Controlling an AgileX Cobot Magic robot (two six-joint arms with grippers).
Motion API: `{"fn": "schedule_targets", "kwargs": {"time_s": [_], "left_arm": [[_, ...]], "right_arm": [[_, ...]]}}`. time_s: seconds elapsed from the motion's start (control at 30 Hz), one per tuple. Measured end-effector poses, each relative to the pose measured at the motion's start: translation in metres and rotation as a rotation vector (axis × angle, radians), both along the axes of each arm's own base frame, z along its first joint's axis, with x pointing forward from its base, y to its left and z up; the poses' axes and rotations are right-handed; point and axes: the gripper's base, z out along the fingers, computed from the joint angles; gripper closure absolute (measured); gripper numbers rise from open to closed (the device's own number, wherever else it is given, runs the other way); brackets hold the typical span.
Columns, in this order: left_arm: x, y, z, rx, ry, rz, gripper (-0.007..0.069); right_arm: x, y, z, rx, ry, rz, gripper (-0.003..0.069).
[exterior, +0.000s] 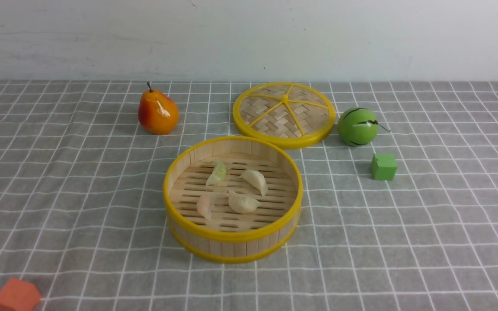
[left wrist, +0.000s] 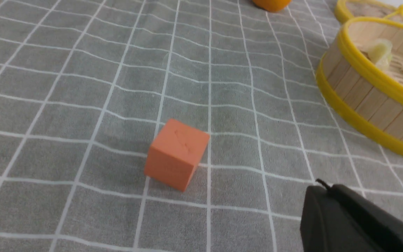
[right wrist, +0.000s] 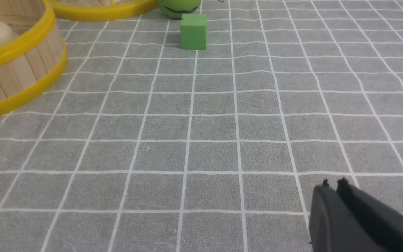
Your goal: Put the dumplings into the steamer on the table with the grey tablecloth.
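Both grippers: you have the left gripper [left wrist: 322, 189] and right gripper [right wrist: 332, 187] closed, empty, low over the grey tablecloth [exterior: 59, 181].
Left room: only an orange cube [left wrist: 177, 154] lies near; bare cloth runs to the steamer [exterior: 233, 235].
Right room: open cloth out to a green cube [right wrist: 193, 30].
Dumplings: all four dumplings [exterior: 242, 201] lie inside the steamer.
Far edge: lid [exterior: 284, 113], pear [exterior: 158, 113], green ball [exterior: 357, 126].

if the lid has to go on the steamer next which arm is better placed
Probably the right. The lid lies behind the steamer, toward the robot's right, beside the green ball. The right gripper, empty with its jaws together, already faces that side; the left gripper sits by the orange cube, farther away.
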Motion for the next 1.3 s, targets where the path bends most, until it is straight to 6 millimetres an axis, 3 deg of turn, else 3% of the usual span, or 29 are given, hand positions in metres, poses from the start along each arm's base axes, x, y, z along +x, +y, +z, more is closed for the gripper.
{"fn": "schedule_targets", "kwargs": {"time_s": [0.23,1.3], "left_arm": [[-0.0003,-0.0004,-0.0007,0.094,0.0,-0.036,0.0638],[-0.0003,-0.0005,-0.0007,0.1,-0.001,-0.04,0.0638]], "right_arm": [[0.0,0.0,0.0,0.0,0.0,0.0,0.0617],[0.0,0.0,0.0,0.0,0.0,0.0,0.0574]]}}
